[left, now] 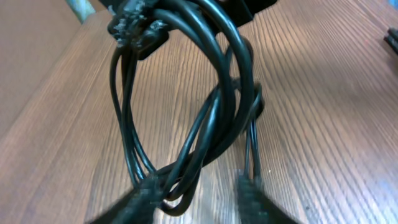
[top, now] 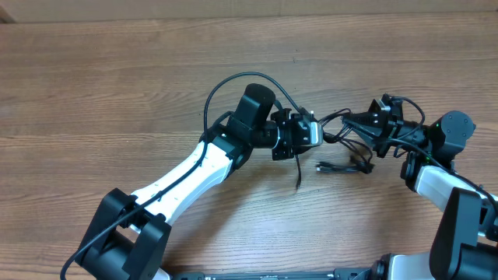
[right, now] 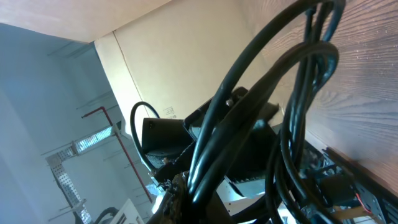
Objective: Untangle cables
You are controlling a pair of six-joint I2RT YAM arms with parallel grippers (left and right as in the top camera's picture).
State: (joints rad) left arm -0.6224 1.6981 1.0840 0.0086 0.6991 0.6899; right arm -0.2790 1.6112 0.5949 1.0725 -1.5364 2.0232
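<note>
Closest to the left wrist lens: the cables (left: 236, 93), several thin black strands in overlapping loops, hanging clear of the counter (top: 117, 78) straight ahead of the left gripper (left: 196, 198). Left gripper partway open, one finger either side of the lowest loops, bare wood visible through the gap, nothing visibly clamped. Right gripper (top: 355, 123) shut, tips buried in the far side of the same bundle and apparently holding it up; cannot tell which strand it pinches. Bundle strung between the two grippers, reaching both. One loose tail (top: 298, 173) dangling from under the left gripper. Another end with a small plug (top: 342, 166) flat on the counter, just beside the right gripper's tips.

Judged light, flexible and smooth-jacketed. Springy enough to keep its bends and loops. Likely to slide through a loose pinch, and likely to cinch tighter under a hard pull from both sides. Plug ends stiffer and thicker, so prone to snagging inside a loop. Best taken on a single outer strand or just behind a plug, not across the whole bunch, then drawn apart gently.
</note>
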